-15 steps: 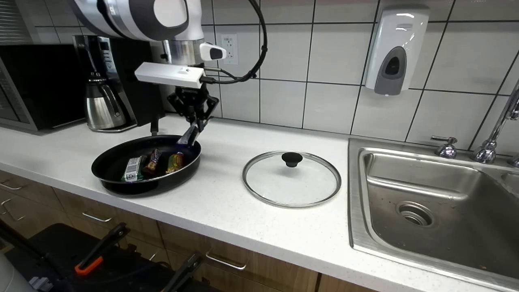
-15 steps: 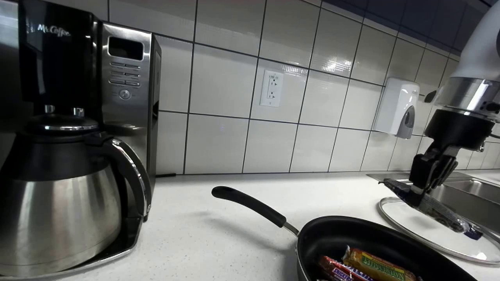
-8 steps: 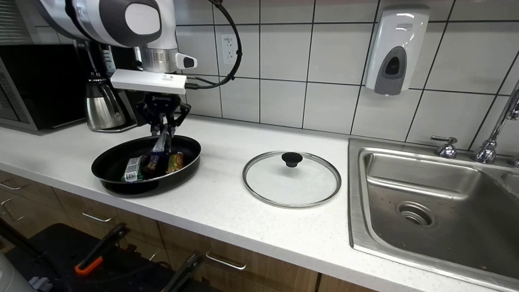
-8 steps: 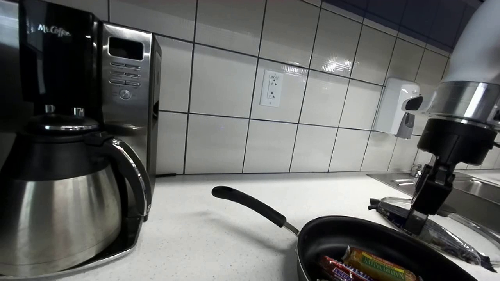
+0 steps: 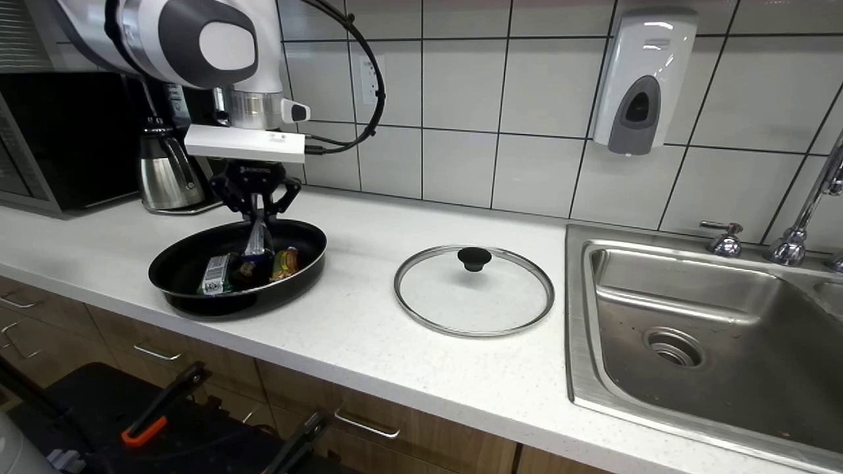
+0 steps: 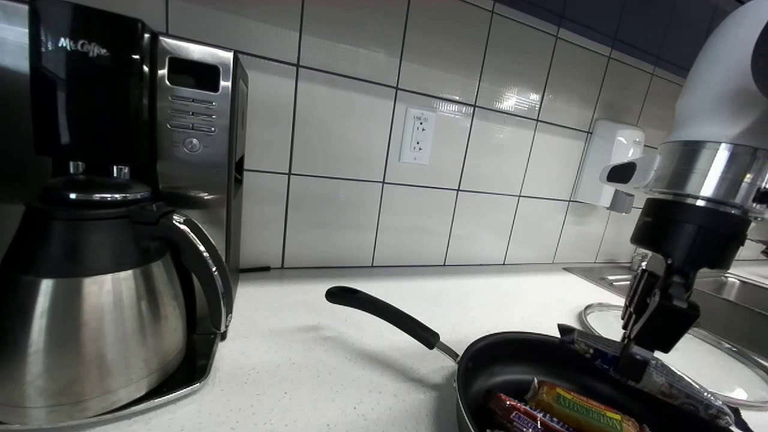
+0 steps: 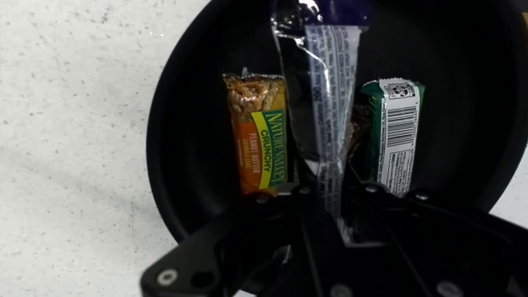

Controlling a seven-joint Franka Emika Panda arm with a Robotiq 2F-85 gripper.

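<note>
My gripper is shut near the middle of a dark wrapped bar with a pale printed strip. The bar slopes down over the black pan. It also shows in the wrist view, where the gripper covers its near end. In the pan lie an orange granola bar, a green and white bar and a red bar. The held bar partly hides the red bar in the wrist view. Whether the held bar touches the pan or the bars below cannot be told.
A glass lid with a black knob lies right of the pan, before a steel sink. The pan's handle points toward the back wall. A coffee maker and a black microwave stand at the left.
In an exterior view the gripper carried the dark bar left, from the pan's right edge to over its middle, then a little lower. The bar also turned. The pan and lid stayed put.
</note>
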